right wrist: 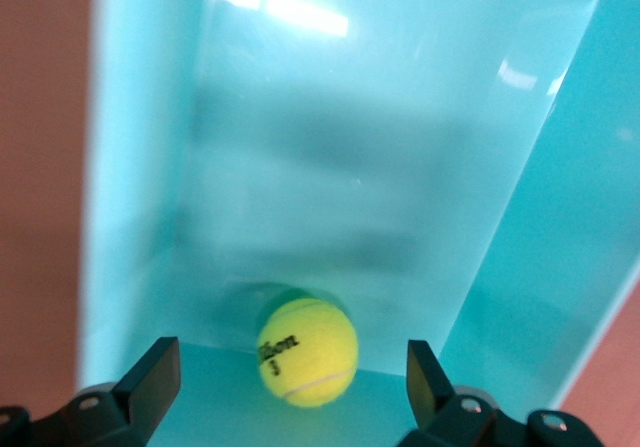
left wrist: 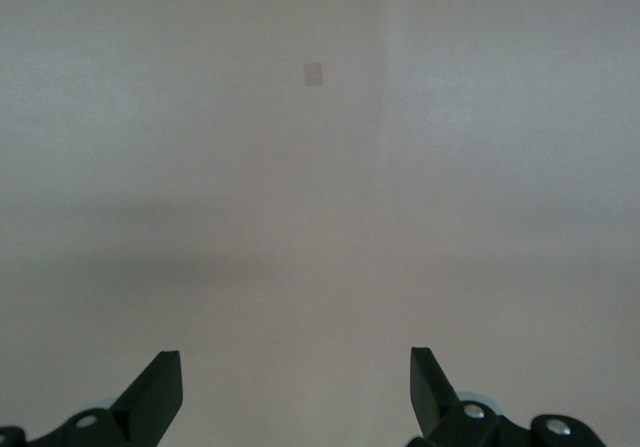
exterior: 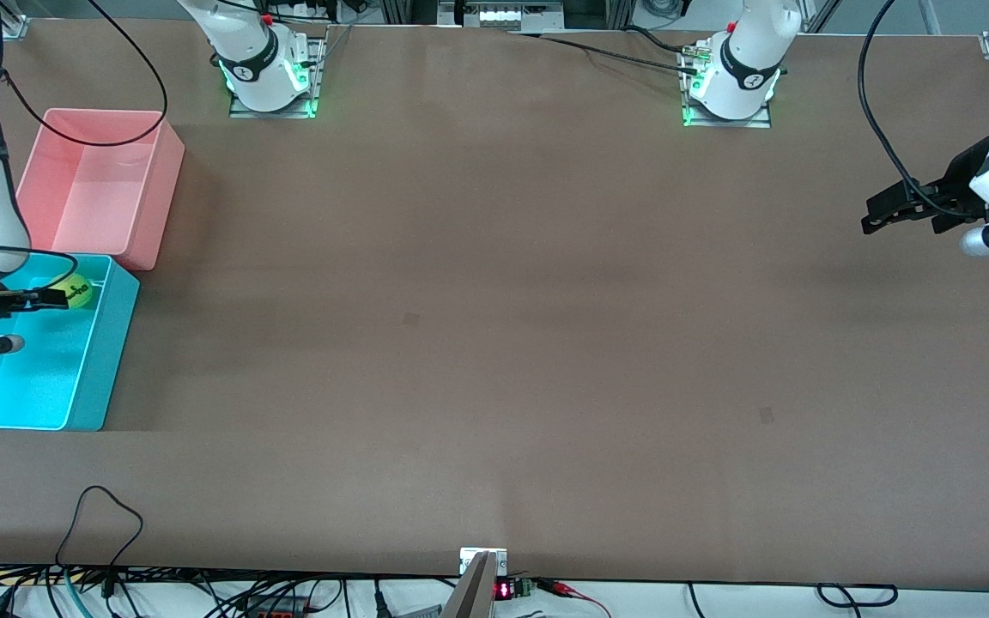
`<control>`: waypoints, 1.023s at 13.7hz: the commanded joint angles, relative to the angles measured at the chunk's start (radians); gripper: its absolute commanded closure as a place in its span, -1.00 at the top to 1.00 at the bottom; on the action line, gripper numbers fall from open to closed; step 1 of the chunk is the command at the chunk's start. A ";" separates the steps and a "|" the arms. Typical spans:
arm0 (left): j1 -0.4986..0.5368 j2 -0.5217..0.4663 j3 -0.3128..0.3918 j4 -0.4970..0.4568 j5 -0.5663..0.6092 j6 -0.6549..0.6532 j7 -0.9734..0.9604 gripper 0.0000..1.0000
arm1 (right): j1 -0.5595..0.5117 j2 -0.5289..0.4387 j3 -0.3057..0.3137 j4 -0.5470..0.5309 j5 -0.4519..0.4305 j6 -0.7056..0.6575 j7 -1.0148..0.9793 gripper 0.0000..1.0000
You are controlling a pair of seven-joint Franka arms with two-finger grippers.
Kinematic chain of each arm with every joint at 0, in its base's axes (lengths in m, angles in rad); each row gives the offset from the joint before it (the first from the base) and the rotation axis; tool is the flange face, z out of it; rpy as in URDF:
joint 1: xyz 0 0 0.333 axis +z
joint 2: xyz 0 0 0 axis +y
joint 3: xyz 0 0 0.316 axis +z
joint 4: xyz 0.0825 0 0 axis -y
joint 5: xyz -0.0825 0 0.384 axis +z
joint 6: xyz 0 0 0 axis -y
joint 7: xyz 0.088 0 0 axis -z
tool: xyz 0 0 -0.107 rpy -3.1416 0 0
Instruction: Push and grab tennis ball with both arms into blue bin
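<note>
In the blue bin (exterior: pixel 74 403) at the right arm's end, the ball (right wrist: pixel 306 352) lies free, seemingly on its floor; the right gripper (right wrist: pixel 290 387) hangs over it, released. Left gripper (left wrist: pixel 295 392) waits, spread wide, over bare table (exterior: pixel 494 343); little remains

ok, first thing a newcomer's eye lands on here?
The ball lying in the blue bin at the right arm's end of the table, with the right hand open just over it. Next, the pink bin beside the blue one, farther from the front camera. The left hand waits open over bare table at its own end.
</note>
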 commanded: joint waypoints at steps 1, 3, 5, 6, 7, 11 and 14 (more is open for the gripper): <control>0.000 -0.018 -0.007 -0.010 0.023 0.009 0.016 1.00 | 0.040 -0.141 0.045 0.000 0.050 -0.115 -0.008 1.00; 0.000 -0.018 -0.007 -0.008 0.023 0.009 0.016 1.00 | 0.111 -0.197 0.045 0.064 0.114 -0.225 -0.002 1.00; -0.002 -0.018 -0.007 -0.008 0.023 0.008 0.016 1.00 | 0.186 -0.256 0.043 0.093 0.148 -0.299 0.006 1.00; -0.002 -0.018 -0.007 -0.008 0.023 0.009 0.017 1.00 | 0.223 -0.291 0.043 0.095 0.150 -0.313 0.029 1.00; -0.002 -0.019 -0.007 -0.008 0.024 0.009 0.019 1.00 | 0.258 -0.322 0.043 0.095 0.151 -0.325 0.080 1.00; -0.003 -0.018 -0.007 -0.008 0.024 0.009 0.019 1.00 | 0.321 -0.389 0.040 0.095 0.239 -0.371 0.241 1.00; -0.005 -0.018 -0.007 -0.007 0.024 0.009 0.019 1.00 | 0.381 -0.409 0.031 0.124 0.233 -0.380 0.269 1.00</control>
